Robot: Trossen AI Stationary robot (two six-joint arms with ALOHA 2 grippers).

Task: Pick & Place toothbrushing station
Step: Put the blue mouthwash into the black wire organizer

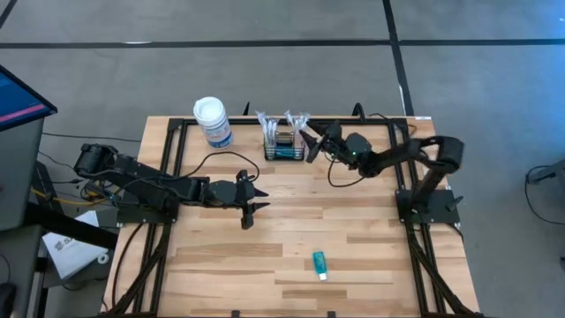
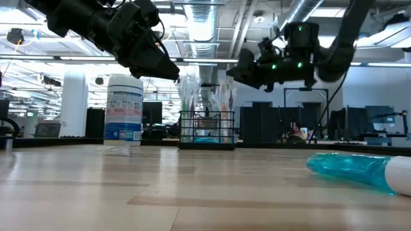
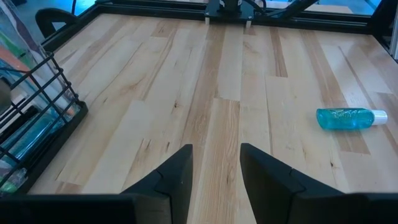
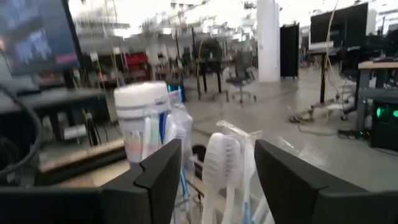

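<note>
Basket (image 1: 284,145) sits at the far edge of the table (image 1: 291,238), between the canister (image 1: 213,121) and the right arm, wrapped brushes (image 1: 296,119) standing up out of it.

Right gripper (image 1: 311,141) is just at the basket's right end, above the brush tops, jaws half open and closing, holding nothing. In its wrist view a brush head (image 4: 222,163) shows right between the fingers (image 4: 163,174).

Left gripper (image 1: 251,212) hovers mid-table, jaws part open, empty. Toothpaste tube (image 1: 320,264) lies near the front edge, well apart from both.

Risks, as I read it:
- right fingers snag a brush wrapper and drag or tip the basket
- light mesh basket slides toward the far edge if nudged
- canister is close, could get bumped on a sideways move
</note>
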